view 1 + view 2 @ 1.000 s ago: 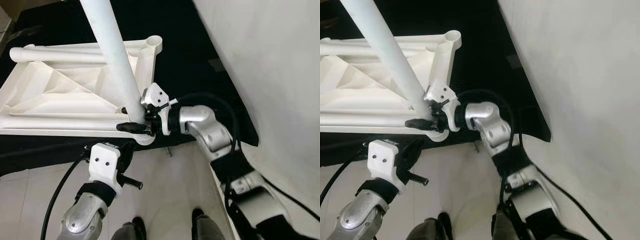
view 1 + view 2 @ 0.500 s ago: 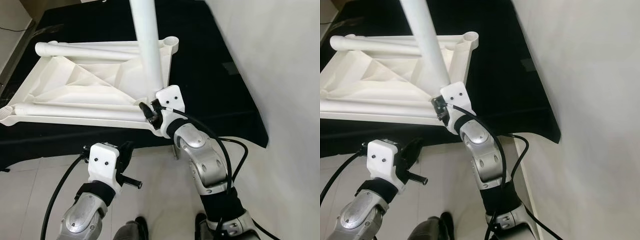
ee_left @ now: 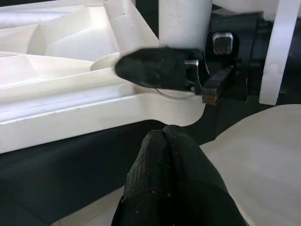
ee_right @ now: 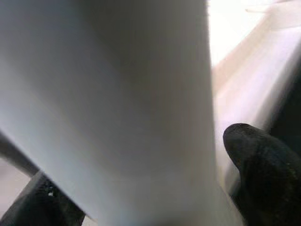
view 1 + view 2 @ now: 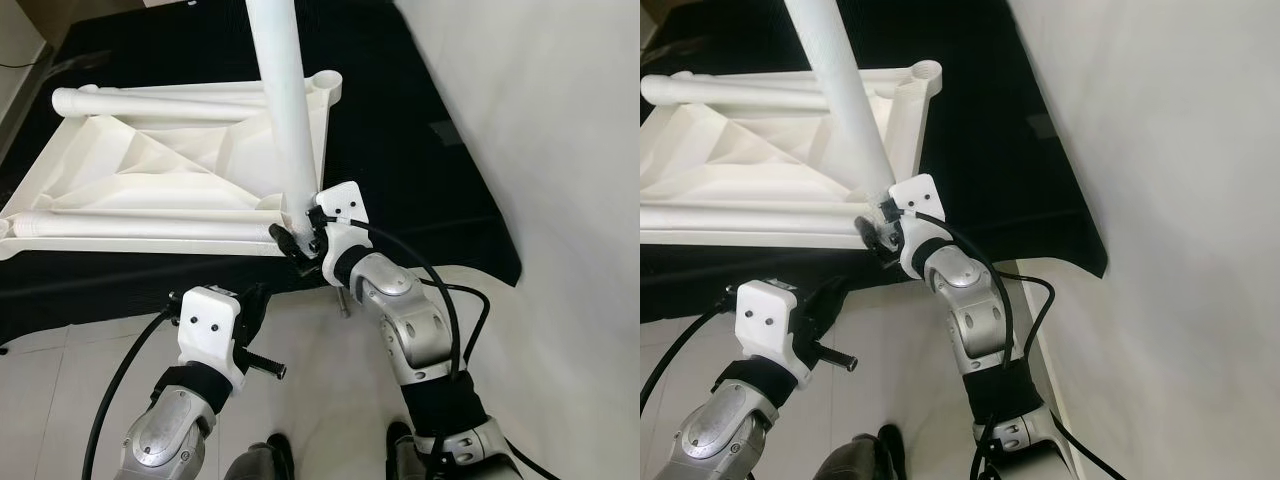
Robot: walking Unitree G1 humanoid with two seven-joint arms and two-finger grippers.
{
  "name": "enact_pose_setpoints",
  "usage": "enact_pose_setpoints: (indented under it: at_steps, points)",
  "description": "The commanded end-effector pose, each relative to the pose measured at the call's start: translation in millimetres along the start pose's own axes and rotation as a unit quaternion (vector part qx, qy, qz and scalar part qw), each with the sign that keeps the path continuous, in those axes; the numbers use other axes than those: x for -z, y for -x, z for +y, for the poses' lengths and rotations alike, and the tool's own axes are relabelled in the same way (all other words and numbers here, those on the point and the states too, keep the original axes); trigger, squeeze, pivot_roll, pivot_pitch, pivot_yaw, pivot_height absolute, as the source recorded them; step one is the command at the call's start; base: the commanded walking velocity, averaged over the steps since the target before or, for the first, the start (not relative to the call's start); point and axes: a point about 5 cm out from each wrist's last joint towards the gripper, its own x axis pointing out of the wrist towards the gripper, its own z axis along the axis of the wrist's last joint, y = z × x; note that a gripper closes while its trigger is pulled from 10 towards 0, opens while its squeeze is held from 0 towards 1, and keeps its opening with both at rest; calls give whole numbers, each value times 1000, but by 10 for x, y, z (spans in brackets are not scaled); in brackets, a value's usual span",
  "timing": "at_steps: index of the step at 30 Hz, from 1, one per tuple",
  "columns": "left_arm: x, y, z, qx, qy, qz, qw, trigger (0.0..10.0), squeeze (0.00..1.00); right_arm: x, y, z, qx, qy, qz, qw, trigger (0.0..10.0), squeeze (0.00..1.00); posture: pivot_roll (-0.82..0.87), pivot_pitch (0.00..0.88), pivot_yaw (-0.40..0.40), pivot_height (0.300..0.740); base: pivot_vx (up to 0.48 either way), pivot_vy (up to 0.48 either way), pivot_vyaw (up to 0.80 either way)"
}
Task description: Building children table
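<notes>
The white plastic table top [image 5: 150,180] lies upside down on a black mat [image 5: 400,150]. A thick white table leg [image 5: 285,100] stands nearly upright in the near right corner socket. My right gripper [image 5: 298,232] is open around the leg at its base, with black fingers [image 4: 263,160] on either side of the tube. My left gripper [image 3: 163,134] hangs just in front of that corner, its fingers pressed together with nothing held. The far right corner socket [image 5: 325,82] stands open with no leg in it.
A large white surface [image 5: 560,150] rises along the right side, close to my right arm. Pale floor tiles [image 5: 60,380] lie in front of the mat's edge. A cable [image 5: 115,385] runs along my left arm.
My right arm has swung its elbow from the right side to below the leg, its fingers open around it. The leg now stands more upright. The left arm has stayed put.
</notes>
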Motion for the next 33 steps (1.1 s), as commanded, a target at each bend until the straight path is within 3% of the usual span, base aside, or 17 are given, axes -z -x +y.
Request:
enact_pose_setpoints:
  at_steps: [1,2,5,6,7,9,12,14,16,19,20,21,22,30,32,33]
  points:
    - [40,23,5,-3,0,8,1000,10000,0,-199,-112,237,-73,-8,-40,997,10000,1000,34,313,79,740,0,0,0]
    - [39,24,2,-3,1,8,1000,10000,0,-280,-113,222,-133,11,-53,990,10000,0,37,313,78,740,0,0,0]
    - [37,26,0,-3,1,8,1000,10000,0,-338,-109,180,-181,42,-56,981,10000,0,41,315,77,740,0,0,0]
    - [35,28,1,-4,1,8,1000,10000,0,-374,-97,147,-226,71,-51,970,10000,0,41,316,78,740,0,0,0]
    - [35,28,1,-4,1,8,1000,10000,0,-374,-97,147,-226,71,-51,970,10000,0,41,316,78,740,0,0,0]
    - [33,32,1,-4,1,8,1000,10000,0,-455,-98,55,-275,114,-42,954,10000,0,41,317,78,740,0,0,0]
    - [32,34,2,-4,1,8,1000,10000,0,-494,-91,40,-295,122,-43,947,10000,0,43,319,80,740,0,0,0]
    - [29,36,0,-3,1,8,1000,10000,0,-541,-61,15,-340,141,-36,929,10000,0,48,320,83,740,0,0,0]
    - [28,37,1,-3,0,9,1000,10000,0,-546,-47,-9,-356,156,-26,921,10000,0,47,322,87,740,0,0,0]
    - [28,38,3,-2,0,9,1000,10000,0,-548,-38,-40,-369,166,-17,914,10000,0,46,323,87,740,0,0,0]
    - [28,39,4,-2,0,9,1000,10000,0,-548,-34,-60,-376,171,-12,911,2078,0,46,323,86,740,0,0,0]
    - [28,39,4,-2,0,9,1000,10000,0,-548,-34,-60,-376,171,-12,911,2078,0,46,323,86,740,0,0,0]
    - [29,39,5,-2,0,10,1000,10000,0,-557,-15,-80,-393,162,-10,905,0,0,46,324,87,740,0,0,0]
    - [27,36,5,-1,1,10,1000,10000,0,-516,20,-161,-409,151,-4,900,0,0,42,326,91,740,0,0,0]
    - [28,34,5,0,1,10,1000,10000,0,-479,26,-195,-397,151,2,905,0,0,38,327,91,740,0,0,0]
    - [29,34,3,0,1,10,1000,10000,0,-410,36,-235,-366,142,13,920,0,0,33,328,87,740,0,0,0]
